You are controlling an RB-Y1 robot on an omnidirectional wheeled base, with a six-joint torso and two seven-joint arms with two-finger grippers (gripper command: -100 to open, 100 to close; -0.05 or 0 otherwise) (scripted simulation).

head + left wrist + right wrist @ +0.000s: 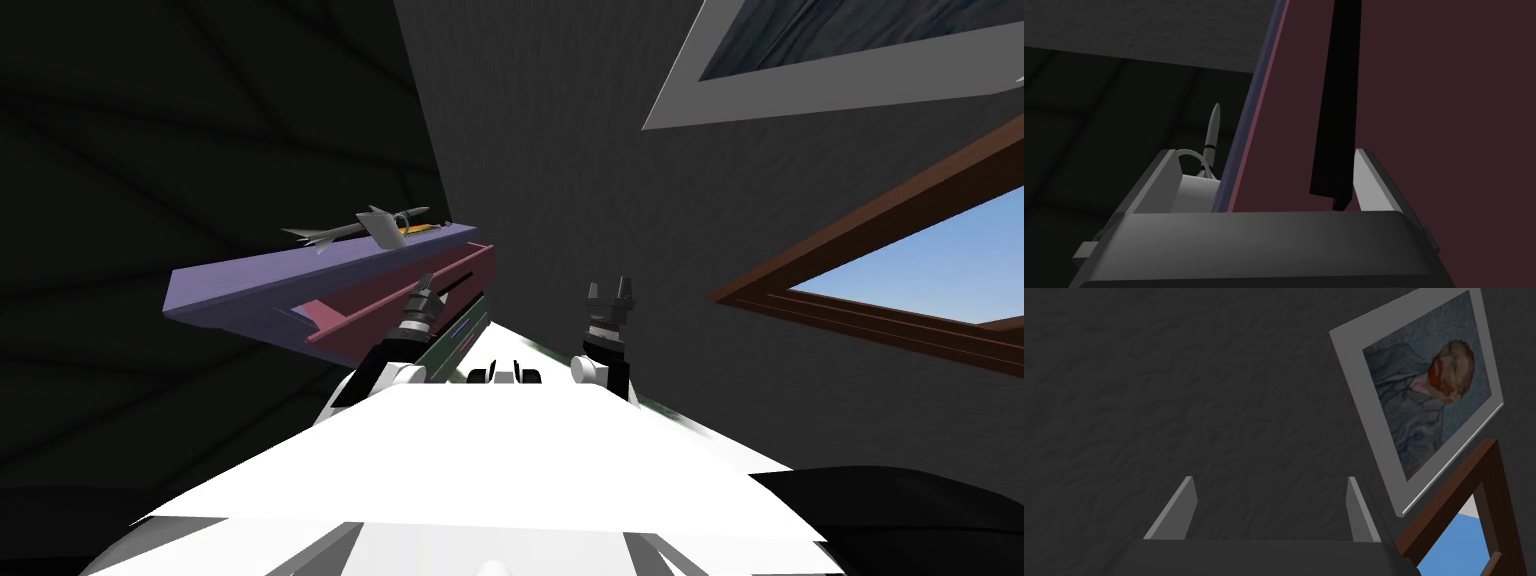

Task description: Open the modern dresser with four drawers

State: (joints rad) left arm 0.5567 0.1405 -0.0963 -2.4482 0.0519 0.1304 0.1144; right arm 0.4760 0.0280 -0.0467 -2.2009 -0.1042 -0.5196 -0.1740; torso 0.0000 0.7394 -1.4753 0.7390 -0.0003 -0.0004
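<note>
The dresser has a purple top, and its maroon top drawer stands pulled out from the body. My left gripper is at this drawer's front and is open. In the left wrist view the left gripper faces the maroon front. The drawer's black bar handle runs between the fingers, close to one finger, and neither finger presses it. My right gripper is raised beside the left one, away from the dresser. In its own wrist view the right gripper is open with nothing in it.
On the dresser top lie a grey model rocket, a white cup-like thing and something yellow. A dark green lower front shows under the open drawer. A dark grey wall with a brown-framed window is on the right.
</note>
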